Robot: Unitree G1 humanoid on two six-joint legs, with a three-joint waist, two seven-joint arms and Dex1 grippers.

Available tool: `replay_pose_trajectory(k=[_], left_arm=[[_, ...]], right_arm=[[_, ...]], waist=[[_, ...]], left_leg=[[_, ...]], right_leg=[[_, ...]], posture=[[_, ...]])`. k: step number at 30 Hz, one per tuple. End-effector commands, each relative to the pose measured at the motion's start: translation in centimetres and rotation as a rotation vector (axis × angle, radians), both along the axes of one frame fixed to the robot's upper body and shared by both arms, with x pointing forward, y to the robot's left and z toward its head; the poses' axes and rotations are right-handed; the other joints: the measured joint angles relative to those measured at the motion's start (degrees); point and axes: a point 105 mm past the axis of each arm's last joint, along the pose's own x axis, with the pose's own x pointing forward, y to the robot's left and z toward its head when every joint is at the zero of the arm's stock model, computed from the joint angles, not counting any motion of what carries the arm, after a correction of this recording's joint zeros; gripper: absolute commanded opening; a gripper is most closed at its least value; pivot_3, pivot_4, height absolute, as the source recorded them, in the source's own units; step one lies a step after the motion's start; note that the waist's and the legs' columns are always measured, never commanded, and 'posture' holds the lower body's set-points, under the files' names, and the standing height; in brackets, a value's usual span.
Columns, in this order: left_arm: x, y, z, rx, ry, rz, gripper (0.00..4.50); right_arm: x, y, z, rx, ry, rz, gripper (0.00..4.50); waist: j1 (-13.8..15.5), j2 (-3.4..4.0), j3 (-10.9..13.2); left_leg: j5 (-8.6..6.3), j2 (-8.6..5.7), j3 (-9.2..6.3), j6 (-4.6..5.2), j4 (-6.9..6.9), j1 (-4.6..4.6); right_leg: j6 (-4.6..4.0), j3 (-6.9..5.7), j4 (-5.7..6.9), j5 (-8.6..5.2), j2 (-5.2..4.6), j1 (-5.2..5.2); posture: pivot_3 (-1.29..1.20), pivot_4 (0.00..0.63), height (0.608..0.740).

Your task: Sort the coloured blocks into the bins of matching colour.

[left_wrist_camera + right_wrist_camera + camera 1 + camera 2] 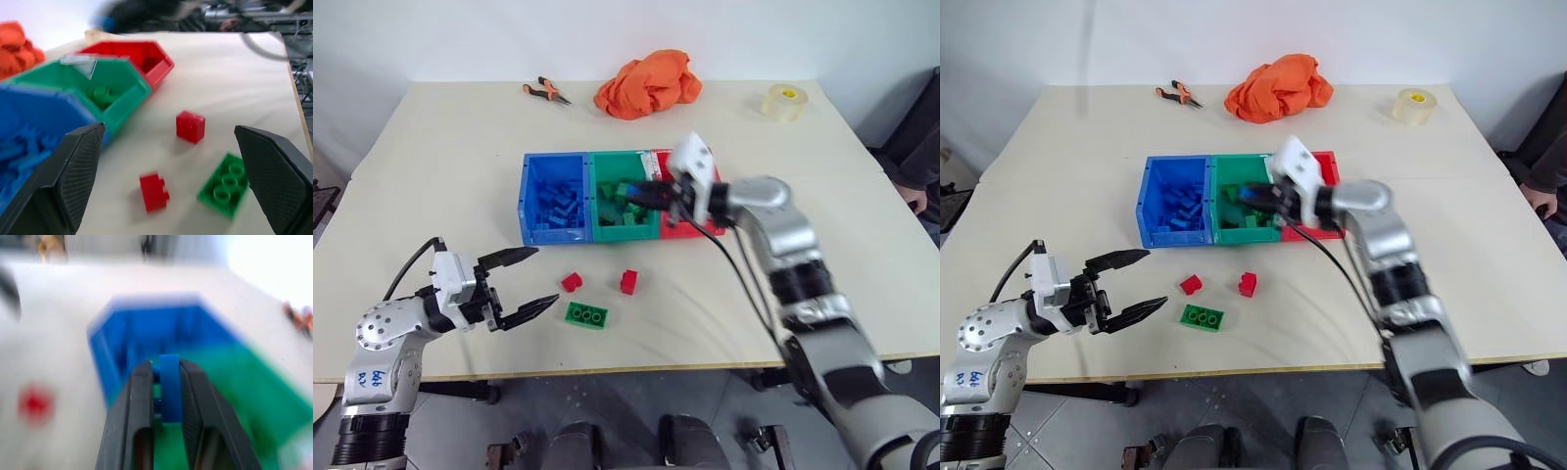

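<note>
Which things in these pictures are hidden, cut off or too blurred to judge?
- Red bin: head views, mostly covered by the right gripper; its contents stay hidden.
- Blue block: right wrist view, blurred and pinched between the fingers; its shape is unclear.
- Person: head views, cut off by the right edge.

You are looking at a table with a smooth, matt, pale top. The three bins are showing as hard plastic with a slight shine on the rims. The bricks, such as the green brick with its round studs, are looking like the same smooth plastic. The orange cloth is lying soft and wrinkled. The tape roll is appearing clear and glossy. The pliers are showing orange and black grips. The left gripper is showing matt black fingers with a fine dotted texture on the pads.
</note>
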Motion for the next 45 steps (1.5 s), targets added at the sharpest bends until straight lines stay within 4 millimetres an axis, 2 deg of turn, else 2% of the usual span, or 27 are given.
replay_pose_trajectory(k=[1,6,8,9,12,18,22,24,26,31,33,36,39,43,45], left_arm=[[-0.2,-0.2,0.3,-0.006,-0.029,0.005,4.50],[-0.4,-0.3,0.4,-0.010,-0.041,0.015,4.50],[-0.5,-0.3,0.5,-0.010,-0.045,0.020,4.50],[-0.5,-0.3,0.5,-0.010,-0.047,0.023,4.50],[-0.6,-0.1,0.5,-0.010,-0.049,0.032,4.50],[-0.6,0.7,0.4,-0.004,-0.037,0.045,4.50],[-0.5,1.7,0.2,0.011,-0.024,0.058,4.50],[-0.4,2.5,0.1,0.022,-0.018,0.069,4.50],[-0.2,3.1,0.0,0.036,-0.012,0.076,4.50],[-0.1,3.5,-0.1,0.052,-0.001,0.066,4.50],[0.0,3.7,-0.1,0.055,0.002,0.065,4.50],[0.2,3.8,-0.1,0.057,0.009,0.060,4.50],[0.2,3.9,-0.1,0.061,0.016,0.055,4.50],[0.2,4.1,-0.1,0.067,0.023,0.050,4.50],[0.2,4.1,0.1,0.065,0.017,0.037,4.50]], right_arm=[[1.6,1.9,0.7,0.036,-0.036,-0.064,0.32],[2.1,5.3,0.1,0.050,-0.043,-0.093,0.32],[2.2,6.0,-0.3,0.050,-0.037,-0.113,1.09],[2.2,6.2,-0.5,0.046,-0.039,-0.118,1.27],[2.2,6.4,-0.5,0.045,-0.055,-0.122,2.35],[2.2,5.2,0.3,0.083,-0.090,-0.103,4.40],[2.2,4.2,0.6,0.095,-0.110,-0.090,4.46],[1.3,2.7,0.4,0.097,-0.110,-0.011,4.46],[-0.3,0.6,-0.4,0.077,-0.085,0.082,4.46],[-5.6,-6.6,-4.6,-0.107,0.039,0.200,4.46],[-7.1,-9.1,-6.2,-0.188,0.101,0.190,4.46],[-8.2,-13.3,-8.6,-0.319,0.165,0.091,4.46],[-9.1,-16.4,-9.7,-0.399,0.207,0.022,4.46],[-9.2,-17.3,-10.0,-0.426,0.218,-0.016,4.46],[-8.6,-16.3,-10.0,-0.393,0.211,-0.027,4.46]], waist=[[-0.06,-0.08,-0.04],[0.21,-0.15,-0.07],[0.11,-0.13,-0.06],[0.05,-0.12,-0.06],[-0.15,-0.12,-0.05],[-0.61,-0.11,-0.05],[-0.64,-0.11,-0.05],[-0.56,-0.12,-0.06],[-0.21,-0.13,-0.06],[1.14,-0.10,-0.05],[1.16,-0.08,-0.03],[1.04,-0.08,-0.04],[0.93,-0.08,-0.04],[0.91,-0.08,-0.04],[1.07,-0.09,-0.04]], left_leg=[[-0.01,0.00,-0.06,-0.01,-0.01,0.00],[-0.01,-0.14,-0.31,0.00,0.03,-0.08],[-0.01,-0.12,-0.31,0.00,0.02,-0.08],[0.00,-0.11,-0.30,0.00,0.02,-0.08],[0.00,-0.10,-0.30,-0.01,0.02,-0.09],[-0.01,-0.07,-0.31,-0.02,0.00,-0.08],[-0.01,-0.06,-0.29,-0.02,0.00,-0.08],[-0.01,-0.06,-0.30,-0.02,-0.01,-0.08],[-0.01,-0.07,-0.38,-0.02,-0.01,-0.08],[-0.07,-0.19,-0.63,0.08,0.03,-0.19],[-0.07,-0.20,-0.60,0.09,0.03,-0.22],[-0.07,-0.11,-0.36,0.08,0.01,-0.17],[-0.05,0.01,0.09,0.05,-0.09,-0.09],[-0.05,0.06,0.29,0.05,-0.11,-0.02],[-0.05,0.07,0.29,0.05,-0.10,-0.03]], right_leg=[[0.00,-0.01,0.08,0.00,0.00,-0.02],[-0.06,0.10,0.07,0.05,0.00,0.05],[-0.07,0.12,0.05,0.05,0.02,0.04],[-0.07,0.12,0.06,0.05,0.05,0.03],[-0.06,0.14,0.06,0.05,0.05,0.02],[-0.07,0.20,0.07,0.05,0.07,0.02],[-0.07,0.27,0.05,0.05,0.07,0.02],[-0.06,0.30,0.06,0.05,0.06,0.02],[-0.07,0.40,0.05,0.05,0.05,0.04],[-0.04,0.69,-0.08,0.14,-0.02,0.15],[-0.04,0.68,-0.32,0.15,-0.04,0.20],[-0.04,0.55,-0.61,0.14,0.01,0.28],[-0.05,0.15,-1.02,0.13,0.05,0.34],[-0.06,0.03,-1.02,0.13,0.02,0.29],[-0.06,0.02,-1.02,0.13,0.01,0.29]], posture=[[0.00,0.150,0.740],[0.00,0.150,0.740],[0.00,0.150,0.740],[0.00,0.150,0.740],[0.00,0.150,0.740],[0.00,0.150,0.740],[0.00,0.150,0.740],[0.00,0.150,0.740],[0.00,0.150,0.740],[0.00,0.150,0.740],[0.00,0.150,0.740],[0.00,0.150,0.740],[0.00,0.150,0.740],[0.00,0.150,0.740],[0.00,0.150,0.740]])
